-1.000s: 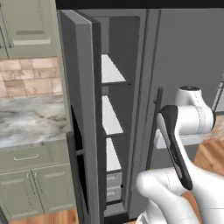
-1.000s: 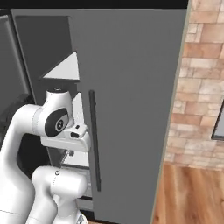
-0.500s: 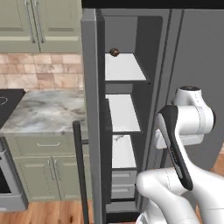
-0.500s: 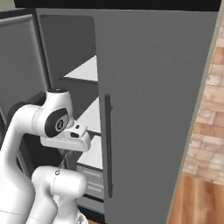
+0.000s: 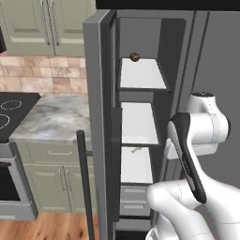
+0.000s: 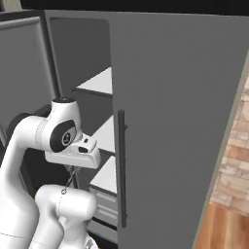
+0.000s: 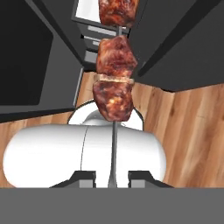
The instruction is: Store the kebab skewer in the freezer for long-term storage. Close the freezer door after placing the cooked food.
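Between the gripper fingertips: kebab skewer clamped by its thin metal stem, long axis running straight out from the hand, meat chunks at the far end. Beyond that far end, freezer standing open, white shelves ahead; freezer door swung wide to the left.

You see a small brown lump on the top white shelf. Green cupboards hang over a grey stone counter, beside a black stove. The floor is wood.
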